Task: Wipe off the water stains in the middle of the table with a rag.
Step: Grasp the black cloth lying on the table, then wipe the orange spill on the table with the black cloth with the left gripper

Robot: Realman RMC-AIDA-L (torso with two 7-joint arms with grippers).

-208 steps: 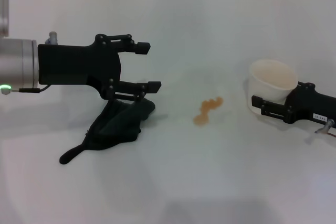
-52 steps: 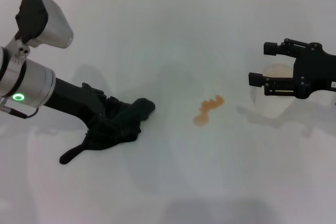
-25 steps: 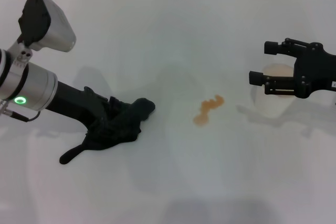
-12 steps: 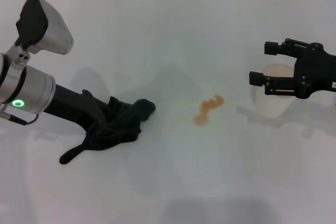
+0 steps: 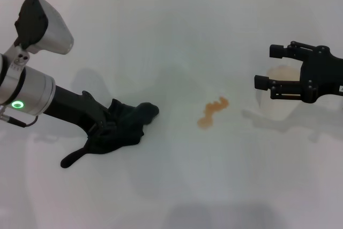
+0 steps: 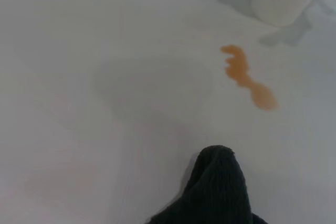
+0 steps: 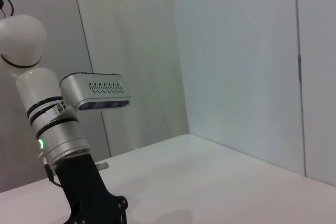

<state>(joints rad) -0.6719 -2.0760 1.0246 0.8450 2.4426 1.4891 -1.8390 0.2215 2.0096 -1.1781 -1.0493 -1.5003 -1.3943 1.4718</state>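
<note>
Left gripper [image 5: 110,126] pinches the soft black rag [image 5: 119,130] beside the orange-brown wavy puddle [image 5: 213,112]; right gripper [image 5: 267,67] hovers spread.

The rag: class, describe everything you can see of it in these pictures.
The rag is a soft, black, crumpled cloth lying bunched on the white table, left of the orange-brown water stains and apart from them. A thin tail-like corner trails toward the robot, and a rounded lump points at the stains. The left gripper is pressed down into it.
</note>
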